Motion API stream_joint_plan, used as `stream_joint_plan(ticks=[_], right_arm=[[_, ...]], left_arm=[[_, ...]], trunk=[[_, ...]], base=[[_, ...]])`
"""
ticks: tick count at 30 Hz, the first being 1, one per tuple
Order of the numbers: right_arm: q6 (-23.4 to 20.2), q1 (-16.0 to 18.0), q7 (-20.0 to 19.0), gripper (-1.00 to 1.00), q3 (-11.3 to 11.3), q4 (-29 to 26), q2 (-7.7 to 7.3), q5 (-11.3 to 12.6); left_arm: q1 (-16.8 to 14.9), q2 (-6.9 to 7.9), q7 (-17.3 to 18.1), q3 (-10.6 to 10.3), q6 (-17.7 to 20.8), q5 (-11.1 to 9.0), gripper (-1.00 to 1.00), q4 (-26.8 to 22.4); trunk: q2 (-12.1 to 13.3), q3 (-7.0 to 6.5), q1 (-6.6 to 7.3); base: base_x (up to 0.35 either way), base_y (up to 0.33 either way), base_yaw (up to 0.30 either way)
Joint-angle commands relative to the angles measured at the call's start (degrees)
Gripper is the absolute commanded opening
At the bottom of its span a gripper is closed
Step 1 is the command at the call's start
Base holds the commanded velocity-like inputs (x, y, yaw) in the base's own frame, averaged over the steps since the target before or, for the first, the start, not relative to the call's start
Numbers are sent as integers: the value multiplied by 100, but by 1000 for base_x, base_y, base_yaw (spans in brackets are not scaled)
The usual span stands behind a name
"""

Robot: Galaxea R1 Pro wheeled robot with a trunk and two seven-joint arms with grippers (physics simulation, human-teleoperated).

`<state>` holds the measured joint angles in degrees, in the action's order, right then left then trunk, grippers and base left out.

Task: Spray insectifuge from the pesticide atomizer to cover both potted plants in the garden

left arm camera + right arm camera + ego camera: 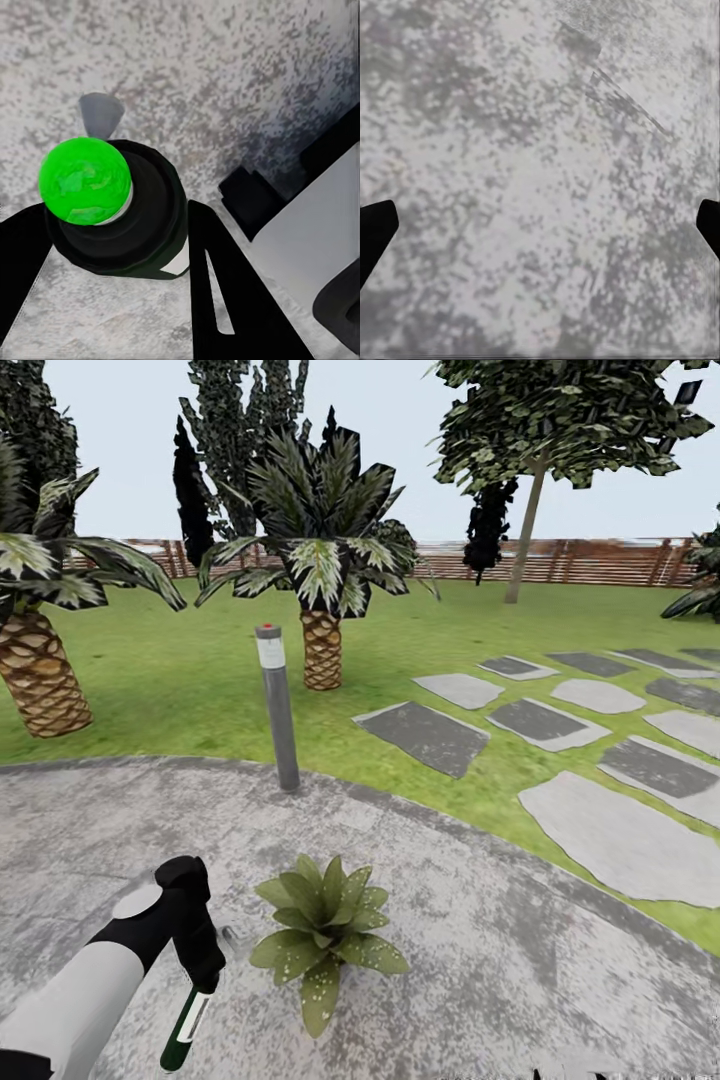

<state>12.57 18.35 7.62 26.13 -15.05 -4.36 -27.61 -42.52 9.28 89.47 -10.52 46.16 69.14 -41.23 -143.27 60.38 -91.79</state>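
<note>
No legible text anywhere.

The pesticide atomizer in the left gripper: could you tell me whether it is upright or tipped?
Tipped. In the head view the pesticide atomizer hangs slanted from the left gripper, its dark base low, beside the potted plant.

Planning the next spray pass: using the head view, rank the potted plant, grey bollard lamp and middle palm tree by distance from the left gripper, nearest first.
1. potted plant, just right of the left gripper on the patio.
2. grey bollard lamp, beyond, at the patio edge.
3. middle palm tree, farther back on the lawn.
</note>
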Motion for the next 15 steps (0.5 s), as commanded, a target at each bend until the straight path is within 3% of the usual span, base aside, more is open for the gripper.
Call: stream_joint_plan(ticks=[1, 7, 15], right_arm=[[27, 7, 12, 100, 41, 11, 4, -60], [27, 9, 12, 100, 41, 12, 4, -60], [27, 8, 12, 100, 41, 13, 6, -60]], left_arm=[[7, 0, 53, -20, 60, 38, -100, -9], [31, 6, 53, -27, 60, 38, -100, -8], [7, 4, 53, -21, 66, 38, -100, -9]], trunk=[[-2, 0, 1], [-2, -31, 1], [-2, -72, 1]], base=[[1, 1, -256], [-61, 26, -256], [-215, 223, -256]])
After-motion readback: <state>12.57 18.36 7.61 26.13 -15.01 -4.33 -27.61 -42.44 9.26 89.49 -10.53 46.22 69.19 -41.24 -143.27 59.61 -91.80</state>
